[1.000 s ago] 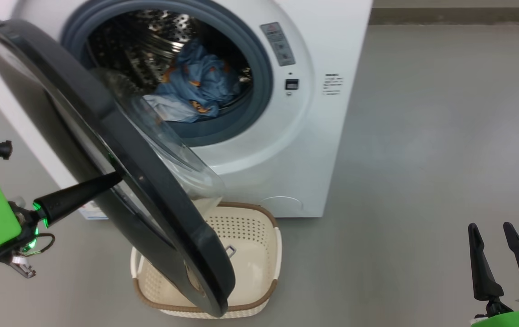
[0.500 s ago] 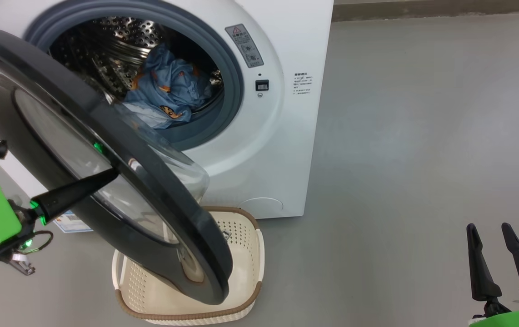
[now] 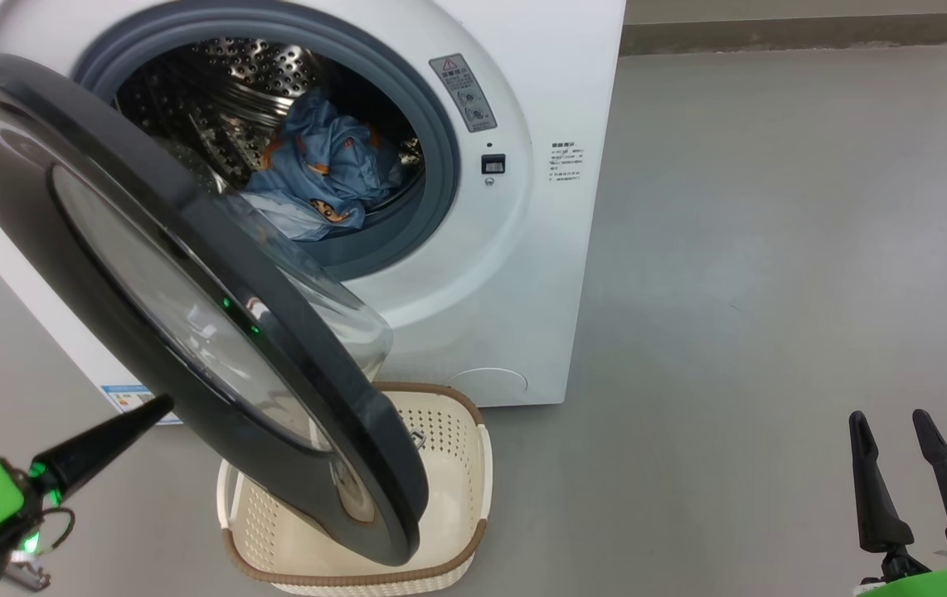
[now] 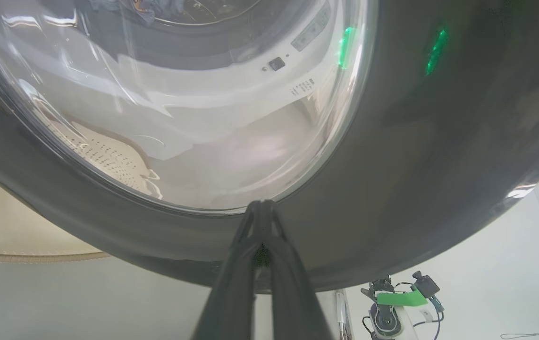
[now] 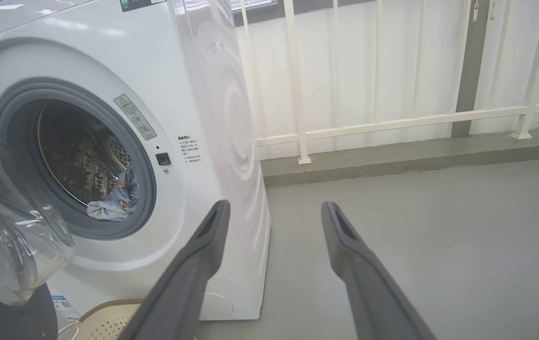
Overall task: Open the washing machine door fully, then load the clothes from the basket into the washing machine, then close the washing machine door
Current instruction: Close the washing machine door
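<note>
My left pincer (image 3: 165,403), pressed together into one point, is at the low outer rim of the door (image 3: 191,315), to push it shut. A moment ago the tip met the door higher up. The clothes (image 3: 320,170) lie inside the washing machine (image 3: 540,274), and the basket (image 3: 457,547) below looks empty. My right pincer (image 3: 888,414) idles, spread.

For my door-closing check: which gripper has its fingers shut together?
The left gripper, pointing at the washing machine door; the right gripper stands open, over the floor.
</note>
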